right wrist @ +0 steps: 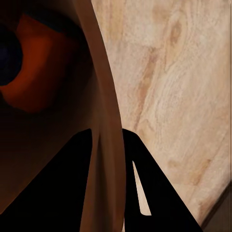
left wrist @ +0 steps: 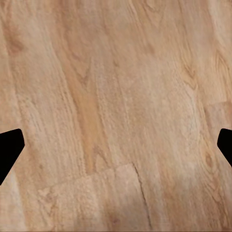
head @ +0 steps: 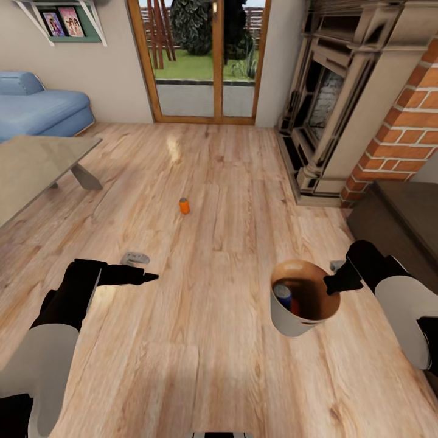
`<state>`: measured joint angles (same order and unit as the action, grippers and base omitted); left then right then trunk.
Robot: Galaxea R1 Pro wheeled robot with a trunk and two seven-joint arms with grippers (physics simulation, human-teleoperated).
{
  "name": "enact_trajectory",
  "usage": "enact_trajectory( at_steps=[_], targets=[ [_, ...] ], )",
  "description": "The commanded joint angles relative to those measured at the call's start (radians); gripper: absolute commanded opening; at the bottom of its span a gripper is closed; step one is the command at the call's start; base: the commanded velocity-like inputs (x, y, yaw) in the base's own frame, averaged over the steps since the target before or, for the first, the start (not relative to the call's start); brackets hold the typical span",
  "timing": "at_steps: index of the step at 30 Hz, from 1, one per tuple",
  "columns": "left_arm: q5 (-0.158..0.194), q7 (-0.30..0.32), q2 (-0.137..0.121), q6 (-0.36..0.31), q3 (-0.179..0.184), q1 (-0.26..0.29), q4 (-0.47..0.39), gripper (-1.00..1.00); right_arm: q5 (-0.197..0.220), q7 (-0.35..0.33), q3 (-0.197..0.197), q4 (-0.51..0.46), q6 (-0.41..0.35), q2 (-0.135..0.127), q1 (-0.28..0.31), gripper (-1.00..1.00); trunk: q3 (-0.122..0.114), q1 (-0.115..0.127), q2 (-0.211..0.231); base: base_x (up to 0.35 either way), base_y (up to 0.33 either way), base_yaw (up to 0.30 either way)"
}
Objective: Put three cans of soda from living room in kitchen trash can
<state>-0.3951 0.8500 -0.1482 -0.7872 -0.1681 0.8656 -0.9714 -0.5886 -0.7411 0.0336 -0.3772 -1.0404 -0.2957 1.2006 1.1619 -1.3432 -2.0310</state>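
One orange can of soda stands on the wood floor in the middle of the living room. The off-white tash can hangs low at the right, with my right gripper shut on its right rim. A dark blue can with a silver top lies inside it. In the right wrist view the fingers pinch the bucket wall, and an orange can lies inside beside the dark blue one. My left gripper is open and empty over bare floor, its fingertips wide apart.
A glass-topped low table and a blue sofa stand at the left. The brick fireplace and a dark hearth fill the right. Wood-framed glass doors are ahead. A small grey part of my arm shows near the left gripper.
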Motion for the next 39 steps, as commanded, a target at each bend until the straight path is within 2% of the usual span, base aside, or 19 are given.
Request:
enact_trajectory(
  at_steps=[1,17,26,29,33,39],
  targets=[
    [-0.001,-0.001,0.0,-0.001,0.0,0.0,0.0,1.0,0.02,0.0,-0.004,-0.001,-0.007,0.0,-0.001,-1.0,0.0,0.0,0.0,0.285,0.158,0.0],
    [-0.007,-0.003,0.004,-0.025,0.004,0.0,0.002,1.0,0.021,0.011,-0.028,0.009,-0.007,-0.009,-0.017,-1.0,0.0,0.0,0.0,0.291,0.159,0.0],
    [-0.008,-0.005,0.004,-0.027,0.005,0.0,0.006,1.0,0.022,0.011,-0.029,0.007,-0.004,-0.007,-0.048,-1.0,0.0,0.0,0.0,0.292,0.159,0.0],
    [-0.009,-0.006,0.007,-0.027,0.005,0.0,0.006,1.0,0.021,0.012,-0.029,0.007,0.029,-0.005,-0.073,-1.0,0.0,0.0,0.0,0.293,0.149,0.0],
    [-0.008,-0.039,0.024,-0.032,0.005,0.0,0.006,1.0,0.021,0.013,-0.042,0.007,0.046,-0.005,-0.086,-1.0,0.0,0.0,0.0,0.296,0.136,0.0],
    [-0.006,-0.069,0.033,-0.044,0.006,0.0,0.007,1.0,0.021,0.014,-0.061,0.007,0.051,-0.008,-0.09,-1.0,0.0,0.0,0.0,0.298,0.131,0.0]
  ],
)
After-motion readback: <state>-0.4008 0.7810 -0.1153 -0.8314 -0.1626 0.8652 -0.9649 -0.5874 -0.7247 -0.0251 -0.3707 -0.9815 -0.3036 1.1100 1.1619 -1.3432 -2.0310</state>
